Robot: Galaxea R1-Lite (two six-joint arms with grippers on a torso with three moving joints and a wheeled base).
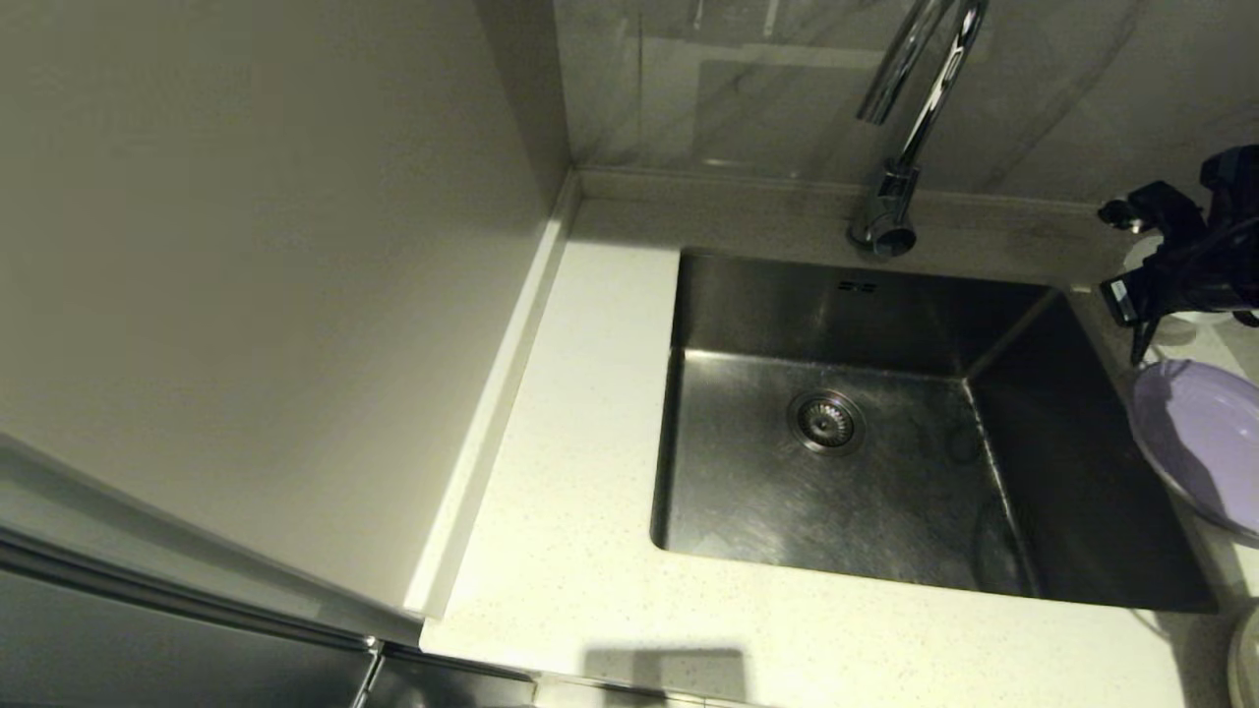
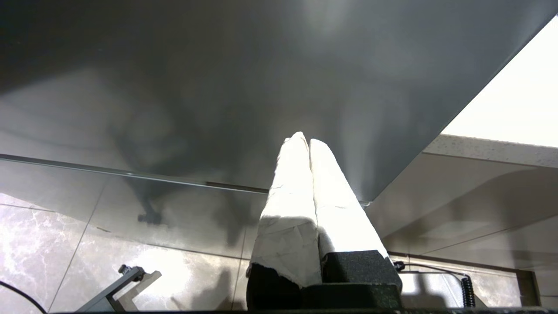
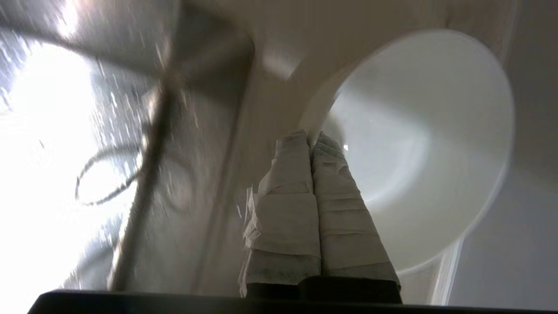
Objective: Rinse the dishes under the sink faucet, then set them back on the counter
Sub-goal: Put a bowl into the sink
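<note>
My right gripper (image 3: 310, 137) is shut on the rim of the small white bowl (image 3: 427, 144), at the counter's far right beside the sink's back corner. In the head view the black right arm (image 1: 1180, 256) covers most of that bowl (image 1: 1196, 317). The lilac plate (image 1: 1202, 438) lies just in front of it on the counter, overhanging the sink's right edge. A sliver of the beige plate (image 1: 1245, 657) shows at the near right corner. The steel sink (image 1: 885, 501) holds no dishes. No water runs from the chrome faucet (image 1: 915, 118). My left gripper (image 2: 304, 140) is shut on nothing, low in front of a grey cabinet face.
The off-white speckled counter (image 1: 590, 442) runs left of and in front of the sink, with a raised rim (image 1: 492, 413) against a tall beige panel. The grey marbled wall stands behind the faucet. The drain strainer (image 1: 826, 421) sits mid-basin.
</note>
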